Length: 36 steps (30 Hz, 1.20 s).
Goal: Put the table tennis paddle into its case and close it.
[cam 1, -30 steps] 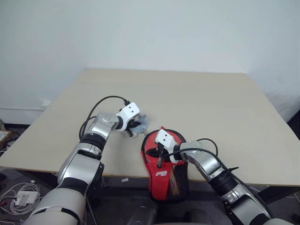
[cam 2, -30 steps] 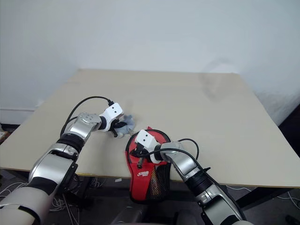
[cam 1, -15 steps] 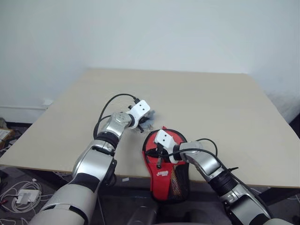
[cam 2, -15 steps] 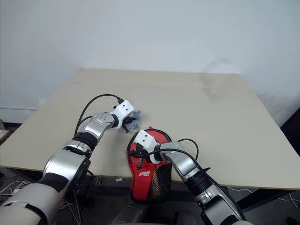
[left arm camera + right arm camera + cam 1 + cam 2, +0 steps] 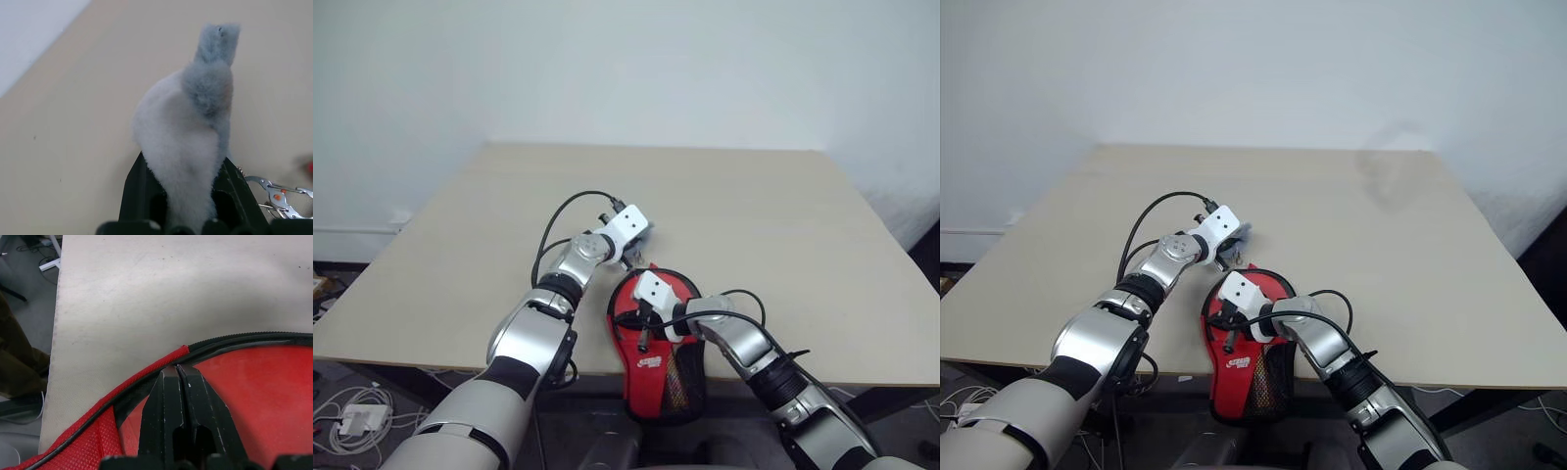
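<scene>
Grey fluffy zip-pull charm (image 5: 195, 142) carried rightward to the case (image 5: 658, 338)
It is clamped by the left gripper (image 5: 188, 196); the right gripper (image 5: 180, 382), shut empty, is pressed on the red case; zipping looks imminent.

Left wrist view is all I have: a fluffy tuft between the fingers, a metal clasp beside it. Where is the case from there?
Observer: The case lies right next to the left gripper that holds the tuft. It is at the table's near edge, with its narrow end hanging over.
Operator: And the right gripper?
Observer: The right gripper is shut, its tips resting on the case's red side just inside the black zip edge.
</scene>
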Available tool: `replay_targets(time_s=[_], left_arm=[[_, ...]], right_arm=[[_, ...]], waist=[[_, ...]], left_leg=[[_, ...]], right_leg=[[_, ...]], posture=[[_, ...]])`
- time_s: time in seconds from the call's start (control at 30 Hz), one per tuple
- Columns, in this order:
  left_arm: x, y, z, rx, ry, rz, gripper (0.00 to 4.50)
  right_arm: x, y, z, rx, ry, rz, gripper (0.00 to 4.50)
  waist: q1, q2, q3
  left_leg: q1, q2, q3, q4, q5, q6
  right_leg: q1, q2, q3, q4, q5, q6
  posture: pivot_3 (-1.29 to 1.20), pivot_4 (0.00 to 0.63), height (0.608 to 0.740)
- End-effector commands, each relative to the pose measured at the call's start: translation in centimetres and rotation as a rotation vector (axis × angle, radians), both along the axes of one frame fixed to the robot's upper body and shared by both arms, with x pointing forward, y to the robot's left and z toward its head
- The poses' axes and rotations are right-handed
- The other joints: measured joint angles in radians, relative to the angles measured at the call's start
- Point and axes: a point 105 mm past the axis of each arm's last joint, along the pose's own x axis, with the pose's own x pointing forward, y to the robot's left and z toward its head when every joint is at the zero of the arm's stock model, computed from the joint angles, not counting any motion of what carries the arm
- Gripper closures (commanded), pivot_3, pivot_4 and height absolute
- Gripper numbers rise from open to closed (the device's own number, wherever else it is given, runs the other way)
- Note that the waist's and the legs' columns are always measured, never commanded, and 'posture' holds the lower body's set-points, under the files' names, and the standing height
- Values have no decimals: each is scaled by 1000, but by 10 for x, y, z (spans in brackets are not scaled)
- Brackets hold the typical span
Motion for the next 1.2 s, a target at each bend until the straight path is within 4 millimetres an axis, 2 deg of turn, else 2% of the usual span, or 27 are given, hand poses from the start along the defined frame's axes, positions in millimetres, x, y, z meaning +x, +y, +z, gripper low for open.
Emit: replay_targets(time_s=[0.03, 0.3, 0.4, 0.67, 1.0, 1.13, 1.2], left_arm=[[5, -22, 48, -69, -155, -128, 4170], [-28, -36, 42, -148, -115, -426, 4170], [-45, -32, 34, -133, -62, -559, 4170], [-71, -16, 20, -96, 48, -743, 4170], [-77, -16, 14, -58, 2, -774, 4170], [-74, -13, 18, -56, -7, -765, 3058], [-74, -9, 22, -37, -18, -775, 2362]], right_arm=[[-3, -2, -8, -25, 25, -6, 4500], [-2, -2, -7, -26, 25, -4, 4500], [-2, -2, -7, -27, 26, -2, 4500], [-2, 0, -7, -26, 25, 6, 4500], [-4, 1, -8, -26, 27, 12, 4500], [-4, 1, -8, -26, 26, 14, 4500], [-4, 1, -8, -26, 25, 16, 4500]], waist=[[-1, 0, 0], [-8, 0, 0], [-13, 0, 0], [-21, 0, 0], [-21, 0, 0], [-21, 0, 0], [-21, 0, 0]], left_leg=[[0, 0, 0, 0, 0, 0], [0, 0, 1, 0, 0, 0], [0, 0, 1, 0, 0, 0], [0, -1, 0, 2, 0, 0], [0, -2, 0, 2, 0, 0], [0, -2, 0, 2, 0, 0], [0, -2, 0, 2, 0, 0]], right_leg=[[0, 0, 0, 0, 0, 0], [-1, 0, 1, -1, 0, 0], [-1, 1, 2, -1, 0, 0], [-1, 1, 4, -1, 0, 0], [-1, 2, 5, -2, -1, 0], [-1, 2, 5, -2, -1, 0], [-1, 2, 5, -2, -1, 0]], posture=[[0, 0, 707], [0, 0, 707], [0, 0, 707], [0, 0, 707], [0, 0, 707], [0, 0, 707], [0, 0, 707]])
